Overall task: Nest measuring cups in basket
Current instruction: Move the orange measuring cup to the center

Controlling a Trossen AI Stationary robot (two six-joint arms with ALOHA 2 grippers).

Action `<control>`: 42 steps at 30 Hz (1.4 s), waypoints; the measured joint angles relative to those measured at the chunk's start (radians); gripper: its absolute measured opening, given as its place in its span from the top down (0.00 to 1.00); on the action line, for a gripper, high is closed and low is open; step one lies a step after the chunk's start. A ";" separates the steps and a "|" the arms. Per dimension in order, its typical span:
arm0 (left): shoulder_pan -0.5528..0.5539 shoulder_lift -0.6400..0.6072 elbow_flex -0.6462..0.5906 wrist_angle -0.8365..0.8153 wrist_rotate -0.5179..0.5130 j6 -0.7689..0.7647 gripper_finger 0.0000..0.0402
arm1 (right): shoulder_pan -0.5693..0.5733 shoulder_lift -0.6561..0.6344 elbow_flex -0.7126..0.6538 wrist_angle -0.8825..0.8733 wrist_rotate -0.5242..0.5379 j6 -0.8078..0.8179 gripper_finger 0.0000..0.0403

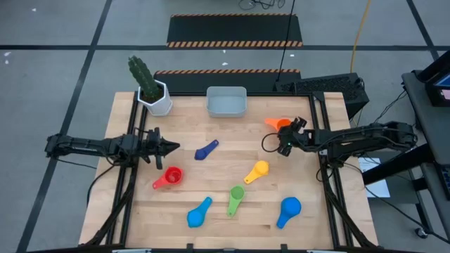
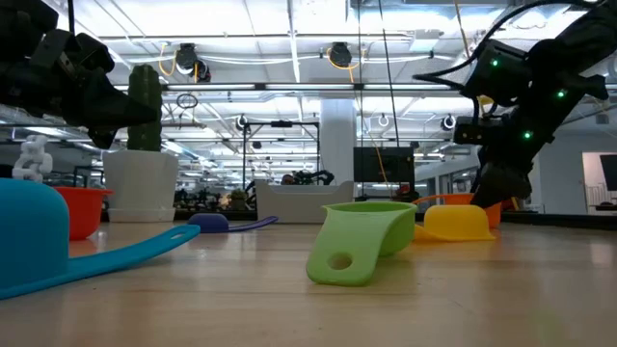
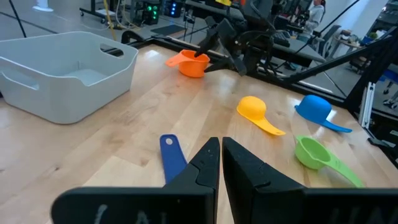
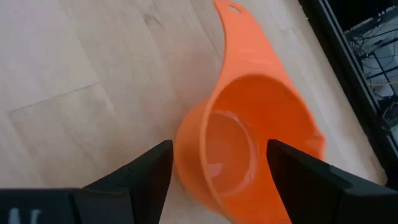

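Orange measuring cup (image 4: 249, 143) stands upright between the right tool's (image 4: 214, 168) spread fingers, left tool (image 3: 221, 163) clenched empty

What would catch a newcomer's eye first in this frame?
The bright measuring cups scattered over the wooden table, with the basket standing empty at the far edge beside a potted cactus. Next, the right gripper, jaws open either side of the orange cup near the table's right edge, while the left gripper waits shut at the left.
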 joint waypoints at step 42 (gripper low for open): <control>0.000 0.000 0.001 0.053 -0.018 0.018 0.95 | 0.068 0.004 0.249 0.018 -0.234 -0.052 0.98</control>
